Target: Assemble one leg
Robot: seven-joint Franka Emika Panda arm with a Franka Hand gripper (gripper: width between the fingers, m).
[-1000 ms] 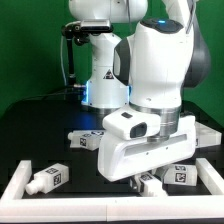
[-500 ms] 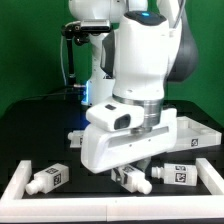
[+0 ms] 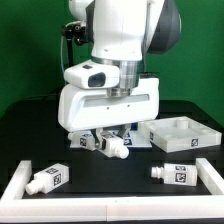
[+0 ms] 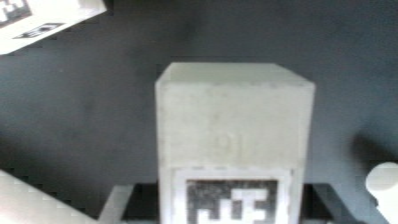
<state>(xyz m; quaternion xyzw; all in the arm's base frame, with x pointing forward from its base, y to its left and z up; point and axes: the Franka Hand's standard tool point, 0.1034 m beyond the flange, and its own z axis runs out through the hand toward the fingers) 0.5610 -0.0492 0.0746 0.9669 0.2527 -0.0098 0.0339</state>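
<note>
My gripper (image 3: 110,137) is shut on a leg (image 3: 116,147), a small white peg with a black-and-white tag, and holds it just above the black table near the middle. In the wrist view the held leg (image 4: 237,115) fills the middle, its tag at the jaw end, with the dark fingers (image 4: 143,200) on either side. A second leg (image 3: 46,179) lies at the front on the exterior view's left. A third leg (image 3: 174,173) lies at the front right. Another tagged leg (image 3: 84,141) sits just behind the gripper and also shows in the wrist view (image 4: 45,25).
The large white square tray-like part (image 3: 184,133) with a raised rim lies at the exterior view's right. A white rail (image 3: 18,184) borders the table's front and sides. The arm's base (image 3: 100,75) stands at the back.
The arm has swung from the front right to the exterior view's middle and back, carrying the leg with it. The leg at the front right is now uncovered.
</note>
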